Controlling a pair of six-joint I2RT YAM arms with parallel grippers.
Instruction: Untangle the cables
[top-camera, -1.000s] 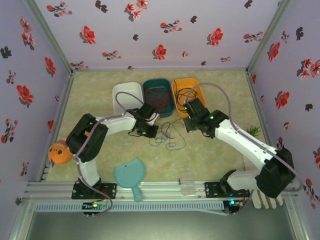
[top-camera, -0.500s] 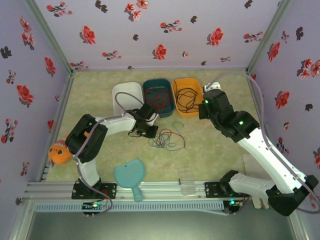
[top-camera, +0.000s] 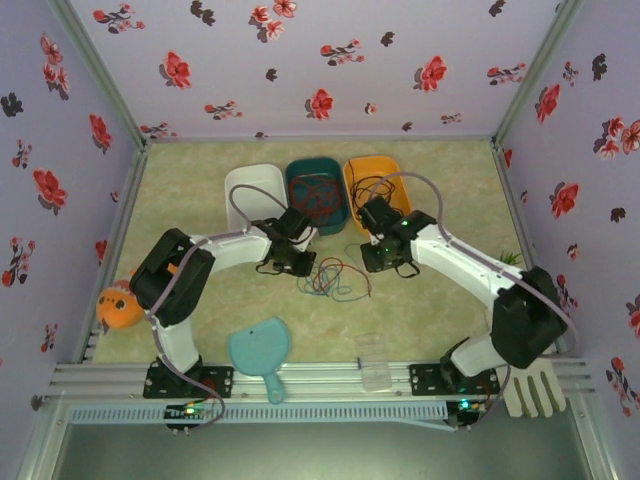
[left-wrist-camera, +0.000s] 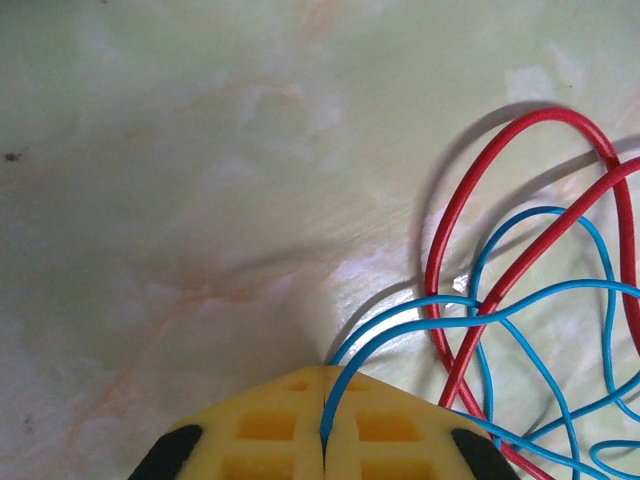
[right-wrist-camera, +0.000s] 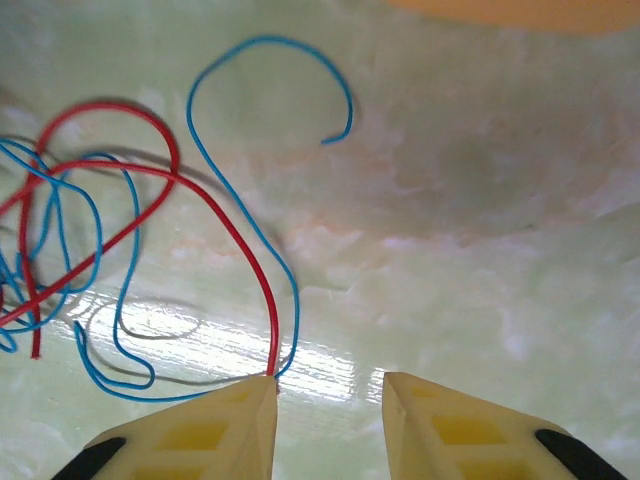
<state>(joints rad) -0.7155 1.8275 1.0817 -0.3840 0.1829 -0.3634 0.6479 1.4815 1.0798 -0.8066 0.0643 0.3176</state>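
Back from the orange bin (top-camera: 352, 195) came the right gripper (right-wrist-camera: 330, 385), its jaws parted beside the red and blue cables (top-camera: 335, 280) lying tangled on the table (top-camera: 430, 310) between both arms, while the left gripper (left-wrist-camera: 322, 400) pinched one blue strand.

A robot test booth: floral-papered walls (top-camera: 320, 70), aluminium rail (top-camera: 320, 378) and a marbled tabletop (top-camera: 420, 325).

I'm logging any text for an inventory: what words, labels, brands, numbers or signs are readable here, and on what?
None can be read. The white bin, teal bin and orange bin are plain, the cables show no print, and the walls bear only flower patterns.
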